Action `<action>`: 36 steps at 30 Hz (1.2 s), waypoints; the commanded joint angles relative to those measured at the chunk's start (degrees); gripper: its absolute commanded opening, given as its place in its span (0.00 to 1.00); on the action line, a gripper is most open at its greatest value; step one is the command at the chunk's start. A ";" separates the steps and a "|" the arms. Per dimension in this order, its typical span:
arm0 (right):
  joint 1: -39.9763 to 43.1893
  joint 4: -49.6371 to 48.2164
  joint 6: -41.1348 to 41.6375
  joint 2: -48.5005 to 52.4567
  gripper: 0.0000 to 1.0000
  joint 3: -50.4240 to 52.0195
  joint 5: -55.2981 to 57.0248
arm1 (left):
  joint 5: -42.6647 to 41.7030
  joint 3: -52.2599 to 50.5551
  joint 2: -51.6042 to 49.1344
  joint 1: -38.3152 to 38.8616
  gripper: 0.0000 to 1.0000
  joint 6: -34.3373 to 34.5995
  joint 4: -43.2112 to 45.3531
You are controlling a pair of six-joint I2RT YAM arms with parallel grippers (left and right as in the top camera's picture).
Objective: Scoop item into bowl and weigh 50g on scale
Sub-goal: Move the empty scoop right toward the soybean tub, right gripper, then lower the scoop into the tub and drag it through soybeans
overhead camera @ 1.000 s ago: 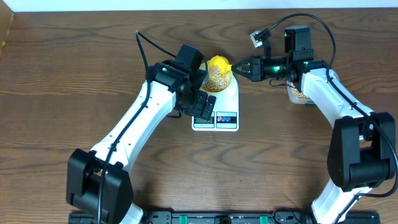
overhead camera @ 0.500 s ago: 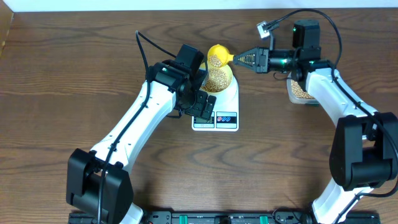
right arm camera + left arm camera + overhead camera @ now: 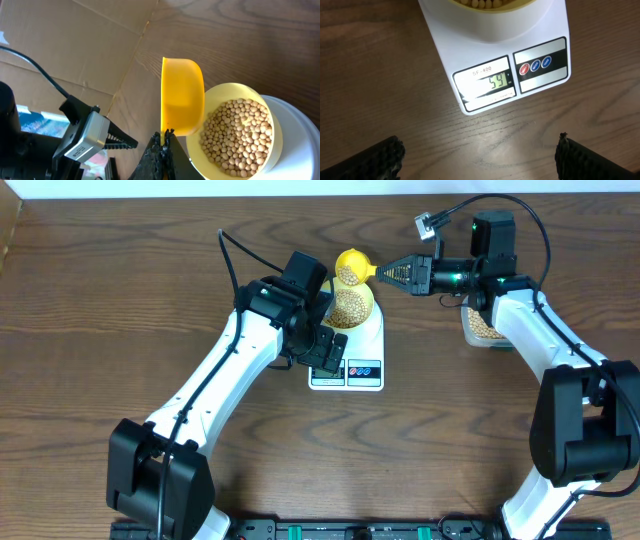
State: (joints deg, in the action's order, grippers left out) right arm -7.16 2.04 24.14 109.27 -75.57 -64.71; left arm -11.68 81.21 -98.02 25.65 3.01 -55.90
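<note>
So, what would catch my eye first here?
A bright yellow scoop, gripped by the right arm, hangs at the far side of the table. Right beside it, a cream bowl full of tan beans sits on a white scale, whose little display shows digits.

Printed above the display (image 3: 493, 82) on the scale (image 3: 440, 35): "SF-400". On the display itself, dark digits reading "59", second digit not fully certain. Tiny print beside and under the display, and marks on the round buttons (image 3: 535, 65), too small to read.
</note>
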 commanded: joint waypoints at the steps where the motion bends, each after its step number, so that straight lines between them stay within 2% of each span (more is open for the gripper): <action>1: 0.09 -0.22 2.21 0.24 0.01 0.24 -0.37 | -0.07 -0.20 -0.46 -0.20 0.98 0.33 -0.11; 4: 0.11 -1.46 3.34 0.24 0.01 0.24 -0.61 | -0.07 -0.22 -0.46 -0.20 0.98 0.33 -0.11; 8: 0.68 -6.36 11.80 0.24 0.01 0.24 -2.54 | -0.07 -0.20 -0.46 -0.20 0.98 0.33 -0.11; 11: 1.53 -10.80 13.22 0.24 0.01 0.24 -5.81 | -0.07 -0.20 -0.46 -0.20 0.98 0.33 -0.11; 15: 3.08 -11.67 16.24 0.24 0.01 0.24 -6.43 | -0.07 -0.20 -0.46 -0.20 0.97 0.33 -0.11; 25: 14.08 -11.67 26.77 0.24 0.01 0.24 -10.97 | -0.07 -0.22 -0.46 -0.20 0.98 0.33 -0.11; 36: 26.43 -9.22 26.12 0.24 0.01 0.26 -15.37 | -0.07 -0.22 -0.46 -0.20 0.98 0.33 -0.13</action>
State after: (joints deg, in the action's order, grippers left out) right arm 17.26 -7.92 50.43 109.30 -75.46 -77.65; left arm -11.68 81.21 -98.02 25.65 3.01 -55.90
